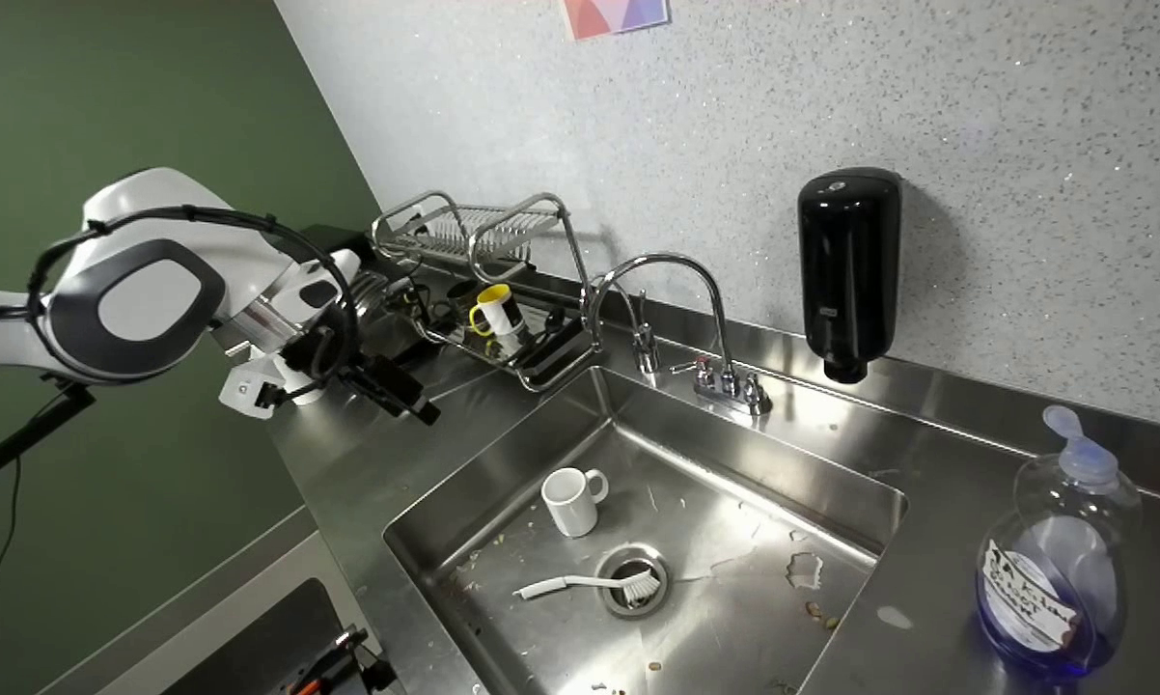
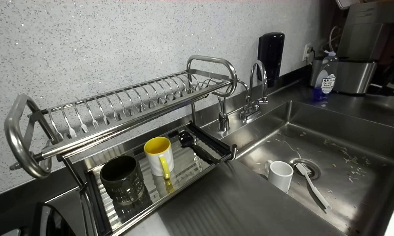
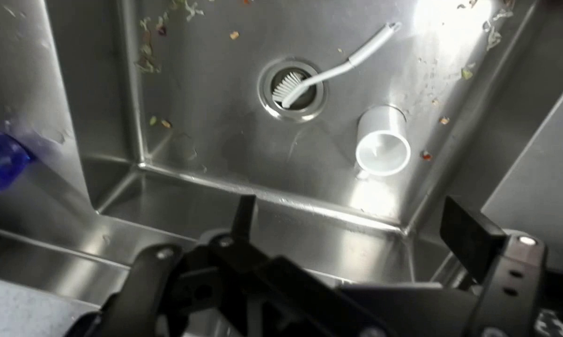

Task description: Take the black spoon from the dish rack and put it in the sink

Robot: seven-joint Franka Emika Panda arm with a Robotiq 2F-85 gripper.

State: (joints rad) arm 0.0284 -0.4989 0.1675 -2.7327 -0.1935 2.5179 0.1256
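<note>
The black spoon (image 2: 202,152) lies on the lower tray of the dish rack (image 2: 131,119), at the end nearest the sink, its bowl towards the wall. It shows small and dark in an exterior view (image 1: 553,320) beside the yellow-and-white mug. The spoon is out of the wrist view. The sink (image 1: 725,512) is right of the rack and fills most of the wrist view (image 3: 216,150). My gripper (image 1: 424,410) is in the air over the counter, in front of the rack and apart from the spoon. In the wrist view its fingers (image 3: 349,201) stand wide apart with nothing between them.
A white mug (image 1: 570,504) and a white brush (image 1: 580,583) lie in the sink. A yellow-and-white mug (image 2: 158,160) and a dark mug (image 2: 121,182) stand on the rack's lower tray. The faucet (image 1: 720,309) rises behind the sink; a soap bottle (image 1: 1053,579) stands at its right.
</note>
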